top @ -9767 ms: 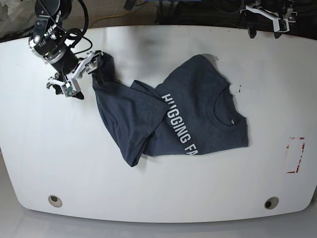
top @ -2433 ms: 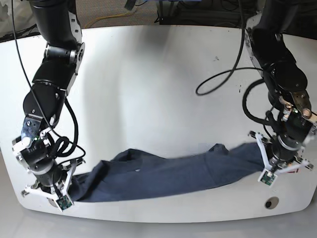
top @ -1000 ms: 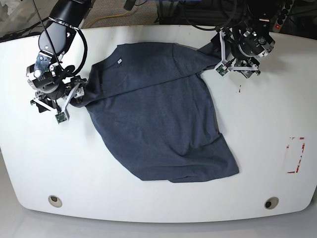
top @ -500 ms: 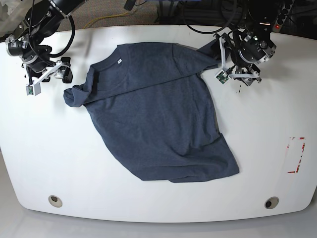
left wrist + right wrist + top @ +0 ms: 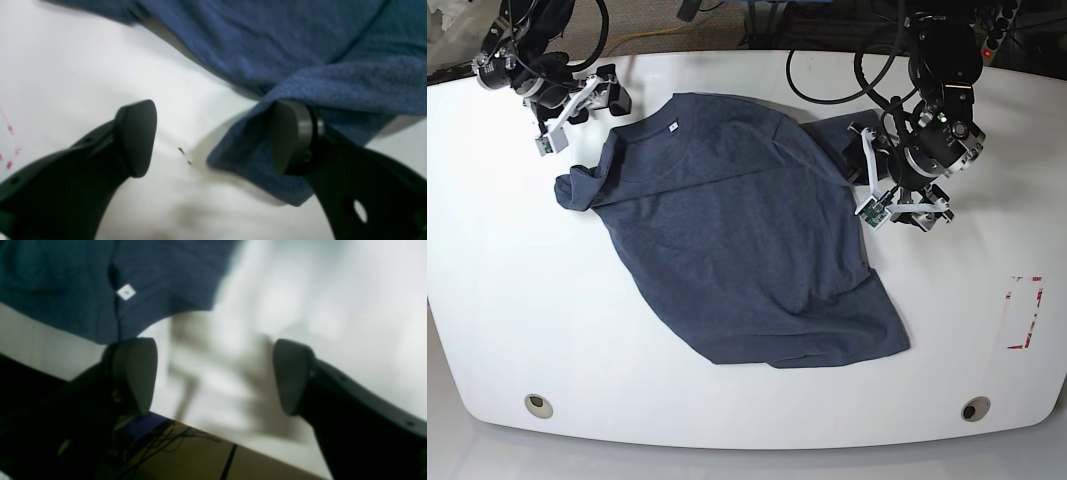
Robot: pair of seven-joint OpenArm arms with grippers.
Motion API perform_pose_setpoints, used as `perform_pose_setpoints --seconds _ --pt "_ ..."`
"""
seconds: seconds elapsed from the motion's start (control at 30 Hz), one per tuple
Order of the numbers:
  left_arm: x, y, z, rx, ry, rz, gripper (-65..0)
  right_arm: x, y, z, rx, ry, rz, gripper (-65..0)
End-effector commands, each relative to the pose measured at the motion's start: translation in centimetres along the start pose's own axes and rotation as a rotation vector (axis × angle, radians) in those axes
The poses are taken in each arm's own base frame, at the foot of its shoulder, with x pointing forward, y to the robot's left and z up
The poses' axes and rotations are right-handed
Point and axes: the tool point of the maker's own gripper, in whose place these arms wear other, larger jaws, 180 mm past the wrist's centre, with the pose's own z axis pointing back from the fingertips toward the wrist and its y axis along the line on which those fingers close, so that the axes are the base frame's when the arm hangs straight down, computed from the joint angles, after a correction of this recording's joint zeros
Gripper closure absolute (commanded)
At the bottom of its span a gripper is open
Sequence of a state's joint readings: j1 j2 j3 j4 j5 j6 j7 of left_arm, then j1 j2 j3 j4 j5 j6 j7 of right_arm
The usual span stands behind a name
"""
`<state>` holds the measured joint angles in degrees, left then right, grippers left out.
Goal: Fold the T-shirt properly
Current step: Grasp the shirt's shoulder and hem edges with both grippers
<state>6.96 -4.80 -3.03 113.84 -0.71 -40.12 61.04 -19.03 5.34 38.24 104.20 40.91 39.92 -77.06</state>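
Left gripper (image 5: pixel 213 136) stands apart, the T-shirt (image 5: pixel 300 76) sleeve lying below one finger; right gripper (image 5: pixel 215 375) gapes empty. Soft, limp cloth likely needs pinching at hems.

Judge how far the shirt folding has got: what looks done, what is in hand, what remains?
Done: the T-shirt lies spread back-up on the table. In hand: nothing gripped; the left gripper stands open with sleeve cloth lying below one finger, and the right gripper is open, off the cloth. Left: every fold.

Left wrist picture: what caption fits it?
Open left gripper with the navy T-shirt's sleeve lying below one finger.
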Motion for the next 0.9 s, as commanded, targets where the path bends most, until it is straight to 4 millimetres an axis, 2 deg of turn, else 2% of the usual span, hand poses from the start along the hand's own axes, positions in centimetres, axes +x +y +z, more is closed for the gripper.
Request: perform_pose_setpoints --seconds 0.0,0.2,0.33,0.47,0.57,0.63,0.77,0.8,0.87 --pt "1.9 0.7 0.3 0.019 -0.052 -0.02 -47.8 0.2 1.1 -0.9 0.051 0.007 0.025 -51.7" --pt "2.2 -0.1 0.2 0.001 -0.058 -0.036 -47.8 -2.4 2.3 -3.4 0.139 0.094 -0.034 -51.7" --pt "2.2 -0.1 0.2 0.001 -0.058 -0.036 -47.6 -2.8 4.2 -4.4 0.186 0.104 -0.036 -51.5" --pt "2.1 -0.1 0.2 0.0 -0.054 -0.036 -47.6 -2.3 4.9 -4.9 0.2 0.069 -0.053 -50.7" --pt "2.2 0.1 0.2 0.006 -0.054 -0.038 -47.6 -1.2 5.0 -5.1 0.205 0.009 -0.059 -41.9" --pt "2.2 0.2 0.2 0.008 -0.053 -0.038 -47.6 -1.0 4.9 -5.2 0.208 -0.01 -0.072 -30.0" --pt "3.5 1.5 0.3 0.038 -0.083 -0.045 -47.6 -0.7 4.5 -5.6 0.21 -0.012 -0.083 -7.5" --pt "3.7 1.6 0.2 0.04 -0.084 -0.044 -47.6 -0.7 4.4 -5.6 0.207 -0.011 -0.084 -4.0" --pt "3.7 1.8 0.0 0.039 -0.082 -0.042 -48.1 -0.6 3.8 -5.3 0.194 -0.008 -0.07 -2.7"
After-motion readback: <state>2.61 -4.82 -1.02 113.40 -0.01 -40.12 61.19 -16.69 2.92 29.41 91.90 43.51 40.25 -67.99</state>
